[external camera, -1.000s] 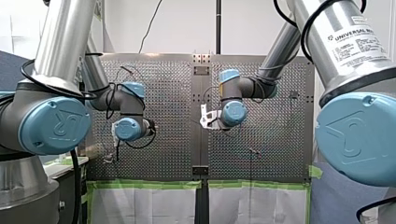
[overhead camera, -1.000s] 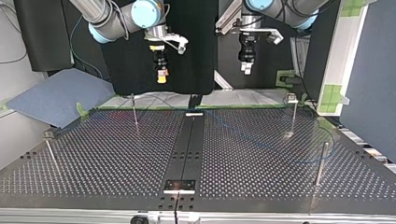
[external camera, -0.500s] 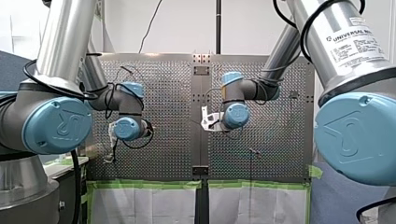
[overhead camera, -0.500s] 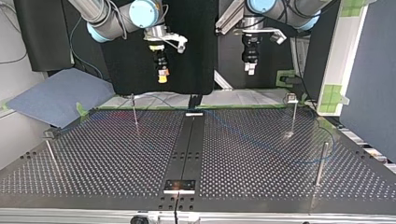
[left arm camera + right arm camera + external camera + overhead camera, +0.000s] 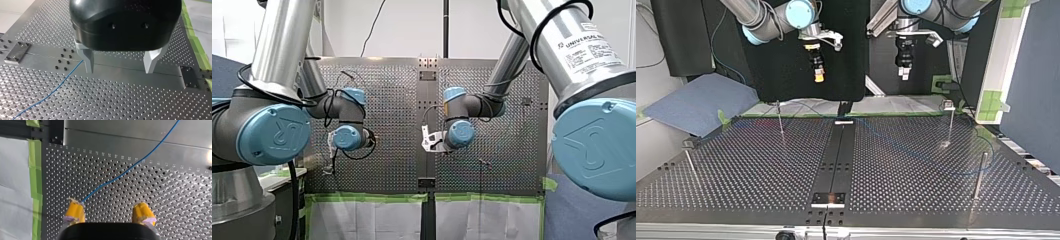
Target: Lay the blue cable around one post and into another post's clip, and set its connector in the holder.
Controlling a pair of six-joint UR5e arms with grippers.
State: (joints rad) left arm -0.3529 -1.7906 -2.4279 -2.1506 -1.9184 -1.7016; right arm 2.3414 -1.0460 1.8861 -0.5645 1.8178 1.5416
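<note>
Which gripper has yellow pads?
My right gripper: its pads are yellow. It hangs at the top view's left. My left gripper has plain metal fingers instead.

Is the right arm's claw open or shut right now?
Open. In the right wrist view, the right claw has its yellow pads well apart, with only perforated table showing between them.

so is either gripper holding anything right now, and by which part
Nothing is held. My left gripper and my right gripper are both open and empty above the table; the blue cable lies on it.
</note>
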